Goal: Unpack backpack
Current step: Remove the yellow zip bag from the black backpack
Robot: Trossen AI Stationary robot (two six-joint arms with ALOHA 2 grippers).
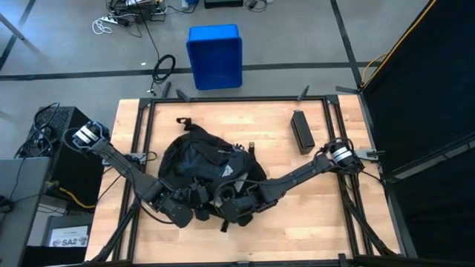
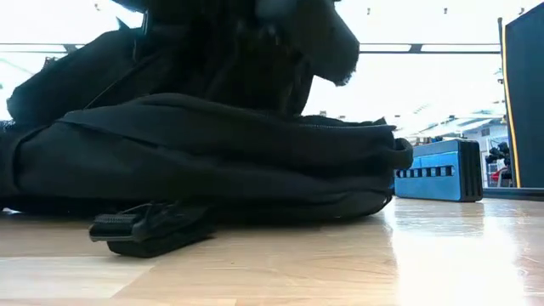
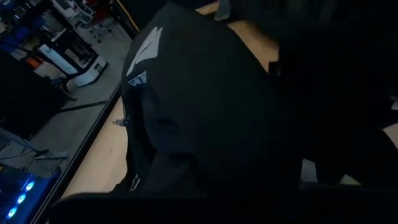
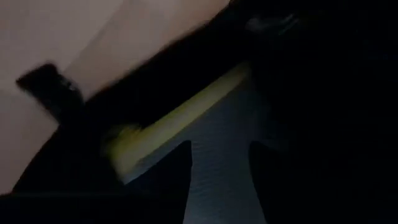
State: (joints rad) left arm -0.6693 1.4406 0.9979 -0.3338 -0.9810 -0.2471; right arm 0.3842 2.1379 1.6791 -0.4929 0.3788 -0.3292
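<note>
The right pincer [image 1: 239, 210] is at the backpack's near side; whether its fingers grip anything I cannot tell. The left pincer [image 1: 182, 211], closed, pins the near edge. Best to hold the fabric taut and lift slowly.

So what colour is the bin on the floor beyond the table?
Blue. The bin shows best in the high view, standing past the table's far edge.
</note>
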